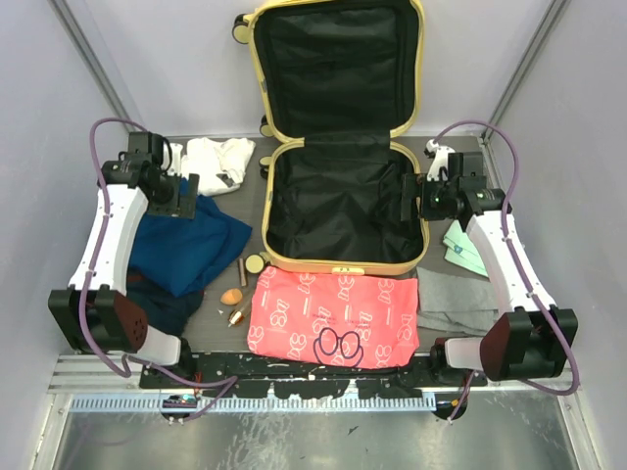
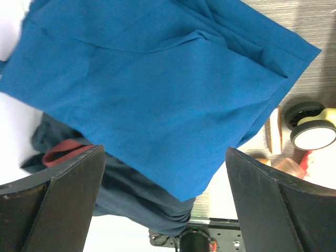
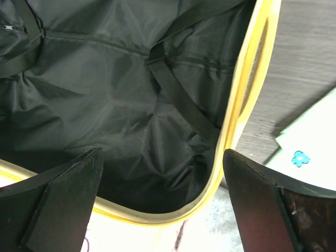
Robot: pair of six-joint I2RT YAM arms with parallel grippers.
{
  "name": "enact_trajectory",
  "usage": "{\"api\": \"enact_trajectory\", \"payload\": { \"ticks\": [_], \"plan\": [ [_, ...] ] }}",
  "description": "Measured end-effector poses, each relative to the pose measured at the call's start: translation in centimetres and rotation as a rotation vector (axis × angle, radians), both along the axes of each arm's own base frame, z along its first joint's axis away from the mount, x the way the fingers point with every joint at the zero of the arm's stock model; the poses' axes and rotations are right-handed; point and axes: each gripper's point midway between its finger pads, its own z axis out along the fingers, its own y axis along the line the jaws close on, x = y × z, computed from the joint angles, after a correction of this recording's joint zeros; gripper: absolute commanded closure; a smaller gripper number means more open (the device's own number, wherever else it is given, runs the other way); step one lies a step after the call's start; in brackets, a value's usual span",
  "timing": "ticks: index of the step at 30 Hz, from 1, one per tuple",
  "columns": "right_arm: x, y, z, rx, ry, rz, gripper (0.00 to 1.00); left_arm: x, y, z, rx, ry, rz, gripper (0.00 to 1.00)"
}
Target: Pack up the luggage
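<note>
From the top view, the luggage (image 1: 294, 262) lies open in the middle of the worktop (image 1: 253, 201), its lid propped upright at the far side and its black lining bare. A coral patterned cloth (image 1: 333, 318) lies just in front of it, a blue garment (image 1: 191, 245) to its left and a grey cloth (image 1: 456, 299) to its right. The left pincer (image 1: 181, 201) hangs over the blue garment, and the right pincer (image 1: 411, 201) over the luggage's right rim.

The left wrist view shows the fingers spread wide and holding nothing, with blue fabric below and a suitcase wheel (image 2: 310, 128) at the right.

The right wrist view shows fingers likewise released, above the lining and a black strap (image 3: 184, 100).
</note>
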Motion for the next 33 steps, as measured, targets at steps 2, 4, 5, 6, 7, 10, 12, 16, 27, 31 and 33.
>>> {"api": "enact_trajectory", "payload": {
  "ticks": [2,4,5,6,7,10,12,16,27,31,33],
  "plan": [
    [-0.1,0.4,-0.7,0.027,0.029,-0.006,0.0,0.5,-0.5,-1.3,-0.041,0.039,0.011,0.02],
    [-0.3,0.8,-0.9,0.063,0.048,-0.009,0.0,0.7,-0.9,-2.1,-0.077,0.061,0.013,0.02],
    [-0.3,1.0,-0.9,0.077,0.051,-0.01,0.0,0.7,-1.1,-2.2,-0.091,0.066,0.009,0.02],
    [-0.4,1.3,-0.8,0.095,0.054,-0.01,0.0,0.7,-1.3,-2.3,-0.101,0.068,0.003,0.02],
    [-0.5,1.6,-0.8,0.115,0.055,-0.011,0.0,0.7,-1.5,-2.3,-0.107,0.069,-0.006,0.02],
    [-0.9,2.5,-0.6,0.182,0.056,-0.01,0.0,0.5,-2.0,-2.7,-0.101,0.076,-0.066,0.02],
    [-1.3,3.1,-0.6,0.224,0.058,-0.007,0.0,0.0,-2.4,-3.7,-0.071,0.082,-0.125,0.02],
    [-1.9,4.0,-0.6,0.284,0.06,-0.003,0.0,-2.7,-4.2,-7.1,0.014,0.131,-0.307,0.02],
    [-1.9,5.0,-0.2,0.349,0.059,0.006,0.0,-5.6,-6.5,-13.4,0.2,0.143,-0.624,0.02],
    [-1.9,5.0,-0.3,0.35,0.06,0.007,0.0,-5.2,-6.6,-14.5,0.295,0.087,-0.681,0.02],
    [-1.9,5.0,-0.3,0.35,0.06,0.007,0.0,-4.7,-6.4,-15.1,0.349,0.065,-0.696,0.02]
  ]
}}
